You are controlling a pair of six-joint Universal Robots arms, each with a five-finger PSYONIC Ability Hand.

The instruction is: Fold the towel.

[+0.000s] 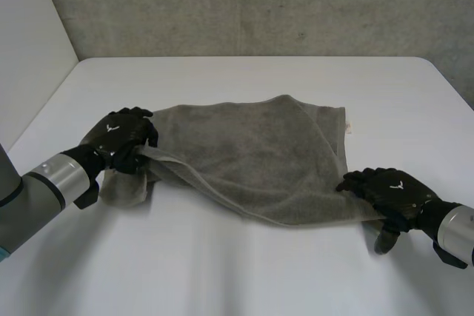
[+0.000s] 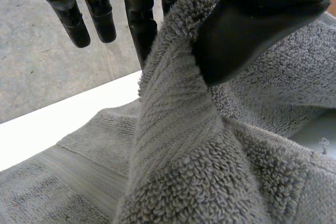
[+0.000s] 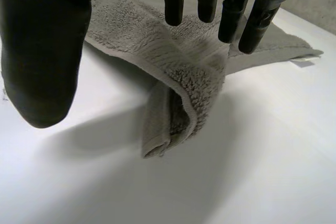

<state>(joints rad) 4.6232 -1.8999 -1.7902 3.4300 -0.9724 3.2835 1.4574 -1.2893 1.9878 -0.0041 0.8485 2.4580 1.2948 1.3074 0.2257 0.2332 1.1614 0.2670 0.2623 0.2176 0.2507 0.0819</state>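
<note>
From the head view, the grey towel (image 1: 252, 149) lies across the middle of the white table (image 1: 244, 271). Its long axis runs from my left hand (image 1: 118, 137) to my right hand (image 1: 385, 190), and a small white tag (image 1: 349, 129) sticks out at its far right corner. In my left wrist view, my thumb (image 2: 252, 24) pinches a raised ridge of the towel's left end. In my right wrist view, my fingers (image 3: 231, 9) are straight over the rolled near right corner, the thumb well apart, grasping nothing.
</note>
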